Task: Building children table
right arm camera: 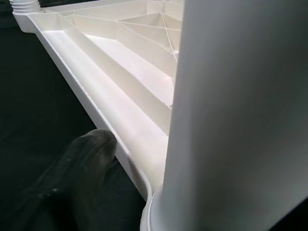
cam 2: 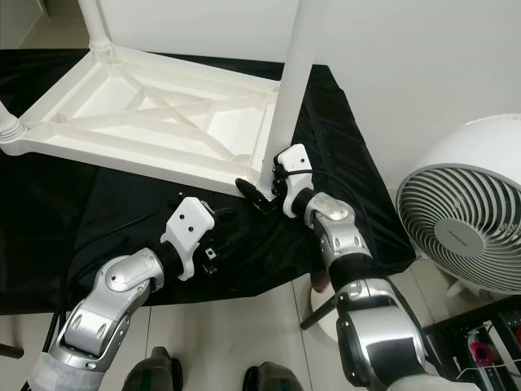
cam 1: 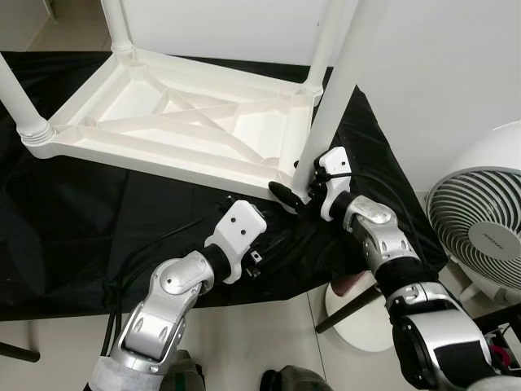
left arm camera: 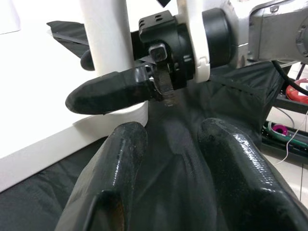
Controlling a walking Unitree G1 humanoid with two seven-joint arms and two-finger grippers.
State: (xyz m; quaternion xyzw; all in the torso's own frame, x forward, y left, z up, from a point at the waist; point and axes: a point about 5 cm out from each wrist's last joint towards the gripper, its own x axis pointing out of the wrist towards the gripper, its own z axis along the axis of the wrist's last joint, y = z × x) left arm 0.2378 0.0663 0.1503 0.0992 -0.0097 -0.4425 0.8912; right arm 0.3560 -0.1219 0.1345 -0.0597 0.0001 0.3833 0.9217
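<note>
Two grippers work at the upturned white table (cam 1: 179,122) on the black cloth (cam 1: 73,220). Left gripper (left arm camera: 168,159) hovers over the cloth, fingers parted, holding nothing. Right gripper (cam 1: 303,189) has its fingers open around the near-corner leg (cam 1: 330,98); the left wrist view shows a finger (left arm camera: 106,91) in front of it.

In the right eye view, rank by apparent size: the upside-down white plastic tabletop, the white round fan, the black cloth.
1. Black cloth
2. Upside-down white plastic tabletop
3. White round fan, cut off by the frame, so unsure
</note>
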